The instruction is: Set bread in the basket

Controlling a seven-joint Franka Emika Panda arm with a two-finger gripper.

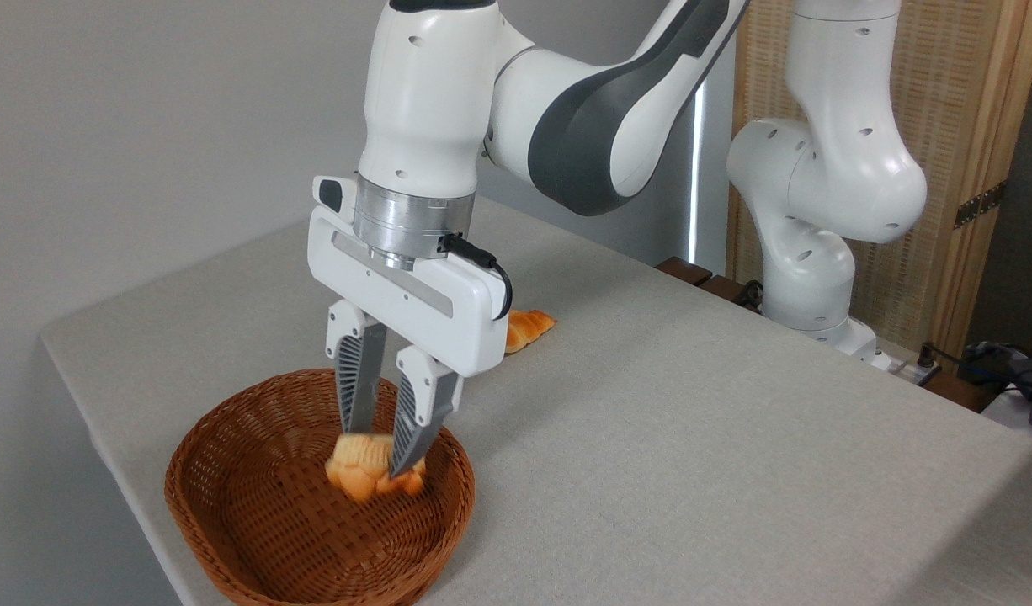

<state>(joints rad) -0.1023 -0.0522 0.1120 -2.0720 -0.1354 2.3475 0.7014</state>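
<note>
The end effector [380, 450] points downward into the basket [230, 513], and its two fingers [356, 396] are opening to release the bread [366, 473]. The bun drops from between them. The bread is inside the basket rim, toward the right part of the interior. It is slightly blurred, and it cannot be told whether its underside touches the woven floor or is still just above it.

The basket is an oval brown wicker container with low sides. It stands on the grey tabletop [693, 421] near the front left edge.

A second piece of bakery, an orange-brown roll [526, 326], lies on the tabletop behind the end effector body, which partly hides it. It is well apart from the basket.

The white and grey arm [583, 109] reaches in from the upper right. Its base [819, 252] stands at the far right edge of the tabletop, in front of a woven wooden screen [945, 101].
</note>
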